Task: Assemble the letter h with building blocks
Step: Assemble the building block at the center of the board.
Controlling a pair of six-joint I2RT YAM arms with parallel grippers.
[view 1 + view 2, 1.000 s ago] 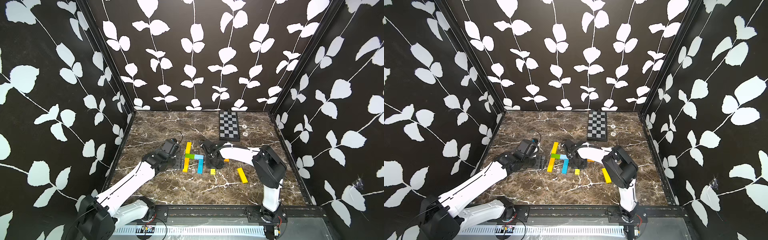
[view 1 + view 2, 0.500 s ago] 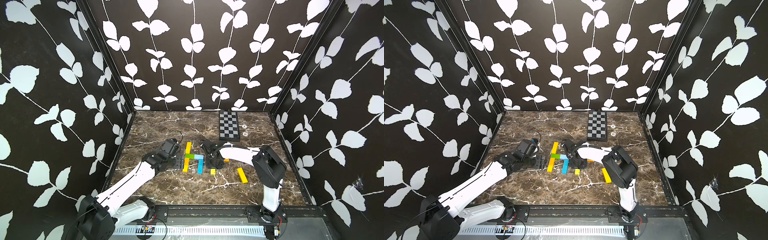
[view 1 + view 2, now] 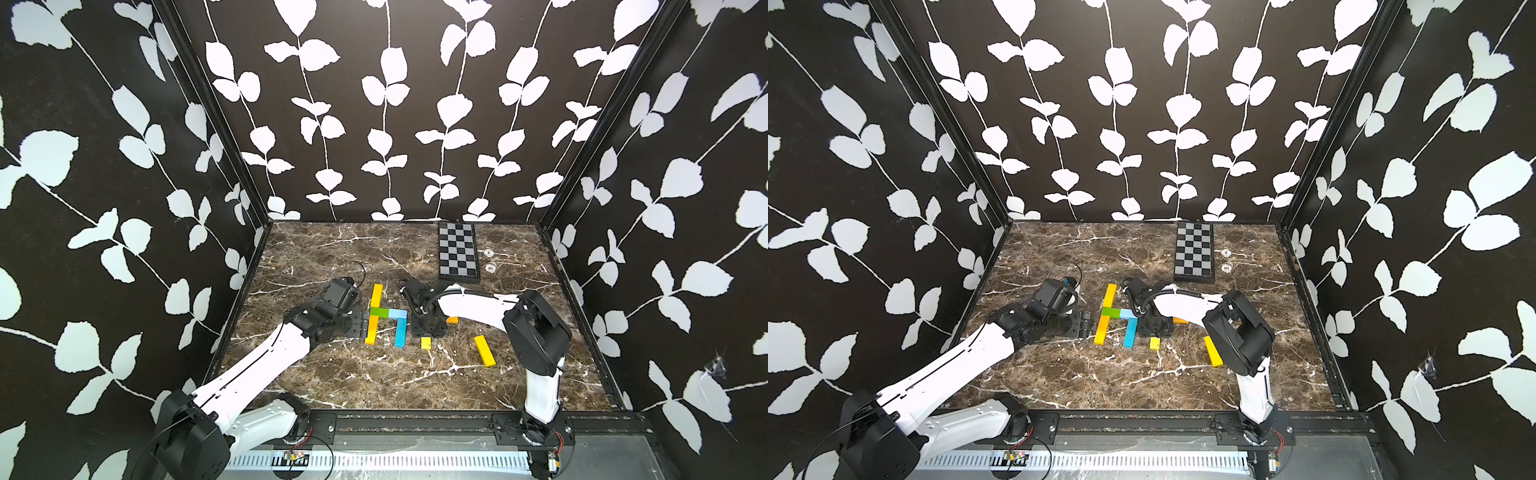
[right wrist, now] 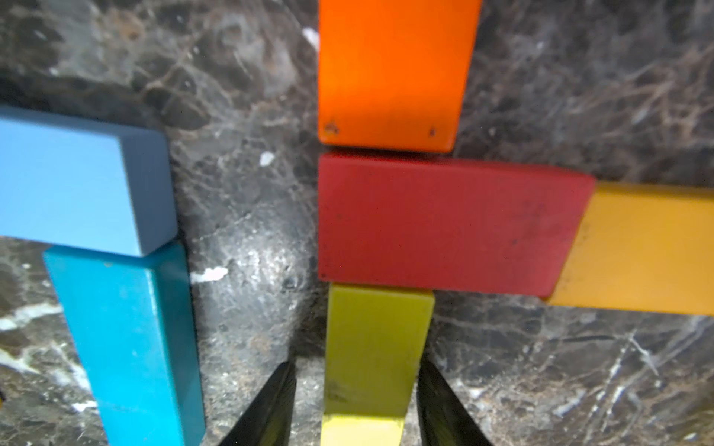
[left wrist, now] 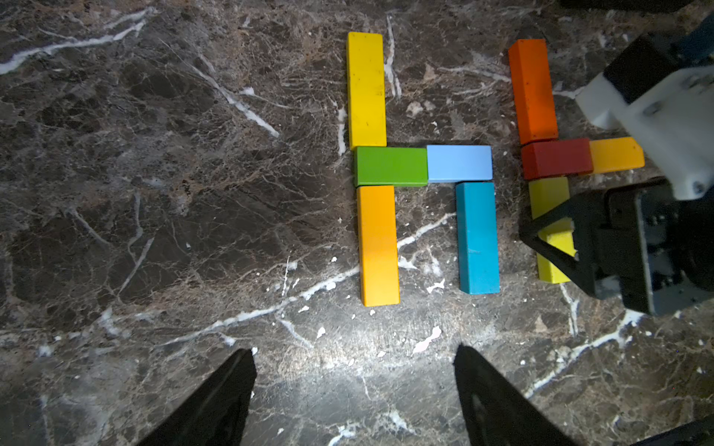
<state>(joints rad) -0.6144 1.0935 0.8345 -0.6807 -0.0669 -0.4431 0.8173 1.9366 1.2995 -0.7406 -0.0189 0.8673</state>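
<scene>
Five building blocks form one figure in both top views: a yellow bar [image 3: 376, 295], a green block [image 3: 379, 311], a light blue block [image 3: 398, 312], an amber bar [image 3: 372, 329] and a blue bar [image 3: 400, 333]. Beside it lie an orange bar [image 4: 394, 73], a red block [image 4: 444, 224], an amber block [image 4: 649, 247] and a yellow-green bar [image 4: 376, 347], all touching. My right gripper [image 4: 356, 367] is down at the table, open, straddling the yellow-green bar with a gap on one side. My left gripper [image 5: 353, 349] stands open over bare marble just left of the first figure.
A black-and-grey checkered board [image 3: 457, 249] lies at the back right. The near end of the yellow-green bar [image 3: 425, 342] and a loose yellow bar [image 3: 484, 351] lie in front of my right gripper. Patterned walls close in three sides.
My right gripper's jaws have spread apart from the yellow-green bar. Neither arm has shifted in the top views, and the blocks lie where they were.
</scene>
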